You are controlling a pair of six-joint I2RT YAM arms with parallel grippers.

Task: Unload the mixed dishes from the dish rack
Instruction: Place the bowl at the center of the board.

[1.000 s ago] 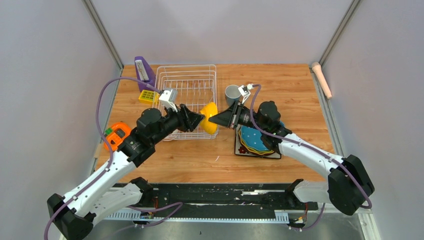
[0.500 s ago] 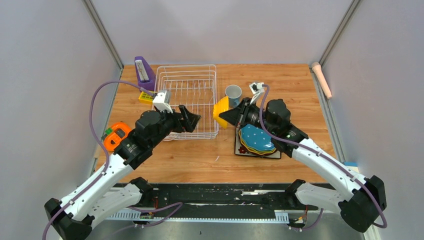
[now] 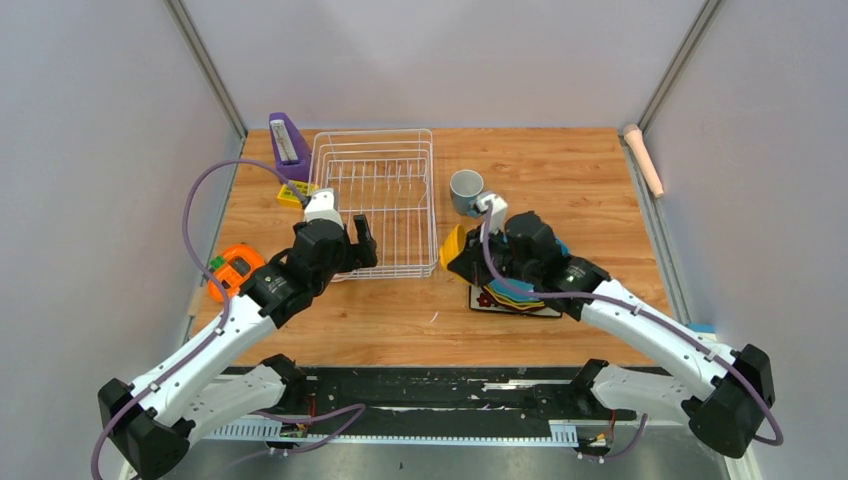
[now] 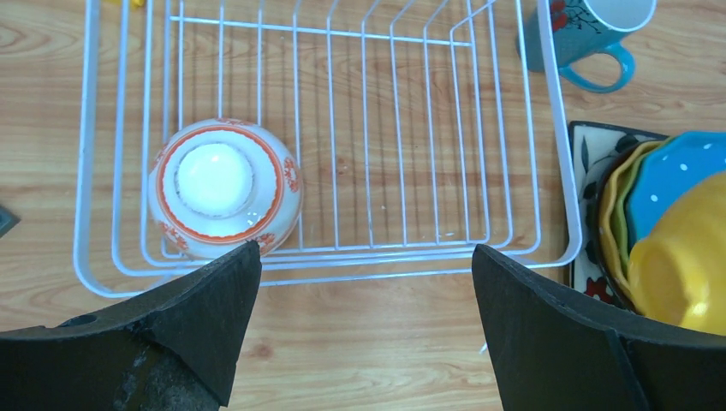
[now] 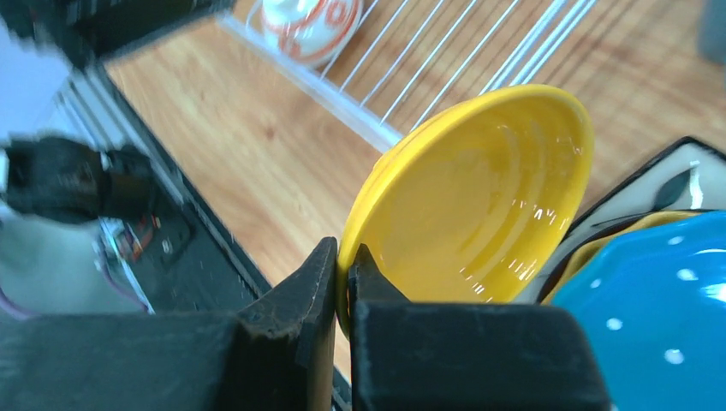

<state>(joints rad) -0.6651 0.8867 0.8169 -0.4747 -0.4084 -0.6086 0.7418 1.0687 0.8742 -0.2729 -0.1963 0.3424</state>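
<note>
Right gripper point(image 5: 342, 287) is clamping one yellow bowl's point(image 5: 479, 205) rim. Left gripper point(image 4: 366, 253) is hovering wide open. Dish rack point(image 4: 402, 171) is holding one patterned bowl point(image 4: 224, 199).

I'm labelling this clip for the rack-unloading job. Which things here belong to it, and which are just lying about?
Belong to the job: dish rack, patterned bowl inside it, yellow bowl in the right gripper, mug, plate stack.

Lying about: orange tape measure, purple holder, yellow grid block, pink stick by the right wall.
</note>
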